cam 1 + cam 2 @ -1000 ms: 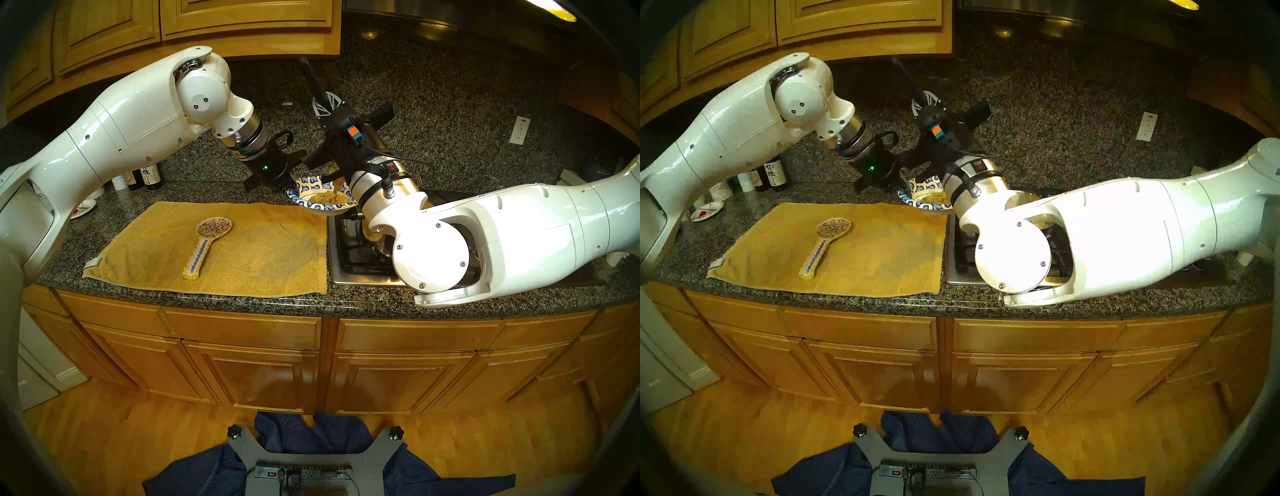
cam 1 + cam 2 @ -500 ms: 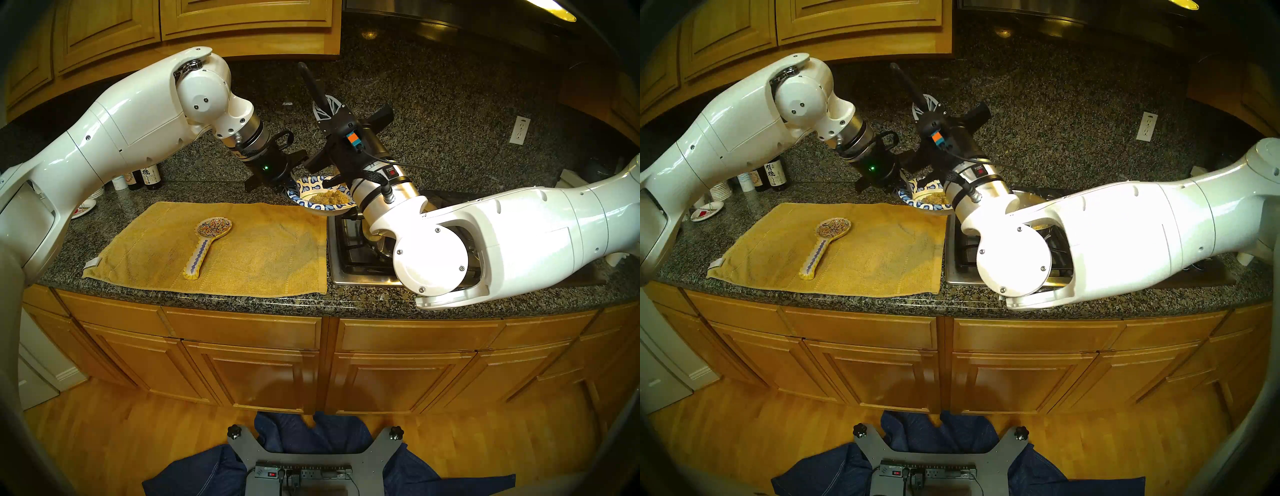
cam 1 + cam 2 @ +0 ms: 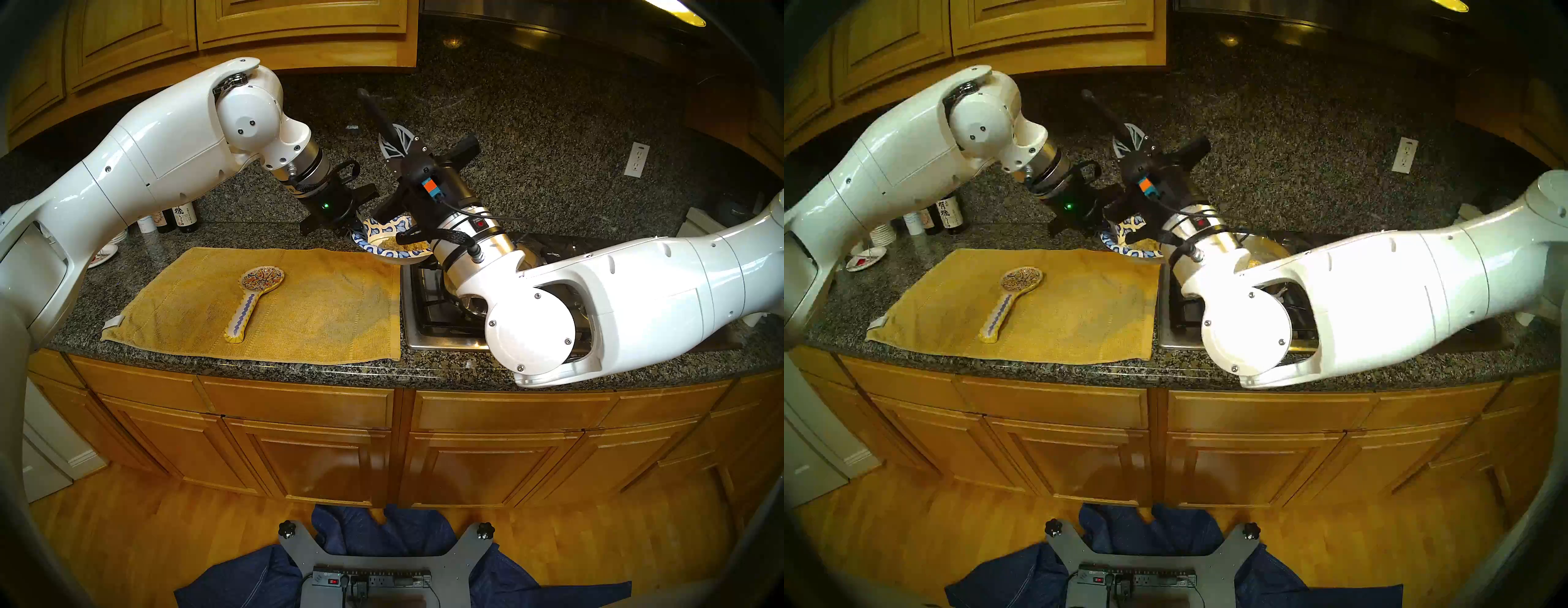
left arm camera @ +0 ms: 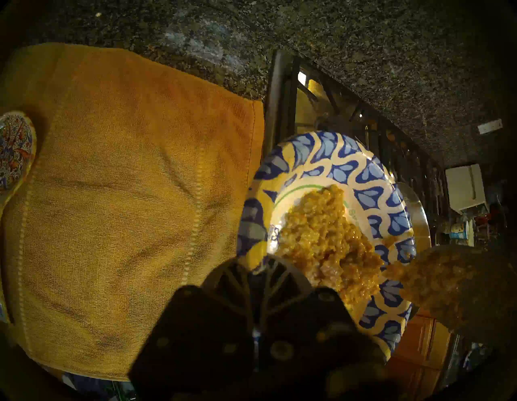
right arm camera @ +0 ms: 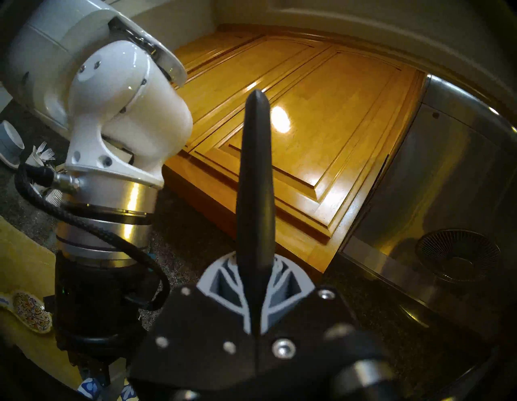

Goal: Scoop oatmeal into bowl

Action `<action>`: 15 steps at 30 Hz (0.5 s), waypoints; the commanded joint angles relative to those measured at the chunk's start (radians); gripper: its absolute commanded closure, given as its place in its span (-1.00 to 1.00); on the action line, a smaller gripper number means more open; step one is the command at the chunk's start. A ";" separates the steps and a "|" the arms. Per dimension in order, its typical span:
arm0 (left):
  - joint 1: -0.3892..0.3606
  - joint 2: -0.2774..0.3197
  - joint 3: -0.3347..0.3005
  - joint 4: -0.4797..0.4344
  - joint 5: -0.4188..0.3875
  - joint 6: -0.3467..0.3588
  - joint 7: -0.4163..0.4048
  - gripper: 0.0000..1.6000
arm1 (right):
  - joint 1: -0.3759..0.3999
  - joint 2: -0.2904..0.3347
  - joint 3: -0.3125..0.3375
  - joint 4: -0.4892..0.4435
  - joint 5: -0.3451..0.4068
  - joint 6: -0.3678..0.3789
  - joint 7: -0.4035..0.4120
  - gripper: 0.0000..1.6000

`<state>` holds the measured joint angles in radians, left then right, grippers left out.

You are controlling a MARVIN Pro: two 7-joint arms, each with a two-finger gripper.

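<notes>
Left fingers [image 4: 258,282]: closing on the near rim of the bowl [image 4: 330,156], pinching the paper edge between the two pads and holding the bowl up off the counter [image 3: 254,231].
Right fingers [image 5: 256,282]: clamping tight on the black handle of a spoon [image 5: 256,179], which is sticking straight out past the fingertips toward the wooden cabinet doors [image 5: 293,156].
Bowl: sitting just ahead of the left fingers, hanging over the seam where the yellow towel [image 4: 126,196] is ending and the stove grate [image 4: 282,92] is beginning.
Oatmeal [image 4: 324,240]: lying in a lumpy heap in the bowl's centre, reaching right up to the left fingertips; the far rim is showing bare.
Spoon head [image 4: 458,282]: hovering coated in oatmeal just beside the bowl's rim.
Open room: the towel to one side of the left fingers is lying mostly bare, with only the painted spoon rest [image 3: 254,305] on it, well apart from the bowl.
Crowding: the two wrists are working near each other over the bowl.
</notes>
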<state>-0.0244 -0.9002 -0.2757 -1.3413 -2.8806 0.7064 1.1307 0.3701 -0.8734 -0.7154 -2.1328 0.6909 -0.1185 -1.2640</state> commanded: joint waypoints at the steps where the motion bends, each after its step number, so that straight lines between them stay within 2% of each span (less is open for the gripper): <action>1: -0.041 0.001 -0.033 0.000 0.001 0.003 0.067 1.00 | 0.025 -0.003 0.033 0.003 -0.017 -0.009 -0.017 1.00; 6: -0.042 0.001 -0.031 0.000 0.001 0.003 0.065 1.00 | 0.021 -0.001 0.052 0.004 0.012 -0.026 -0.018 1.00; 15: -0.043 0.002 -0.028 0.000 0.001 0.002 0.060 1.00 | 0.025 0.007 0.097 0.022 0.109 -0.066 -0.010 1.00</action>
<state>-0.0240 -0.9003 -0.2758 -1.3411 -2.8805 0.7064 1.1307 0.3654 -0.8733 -0.6777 -2.1259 0.7602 -0.1608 -1.2660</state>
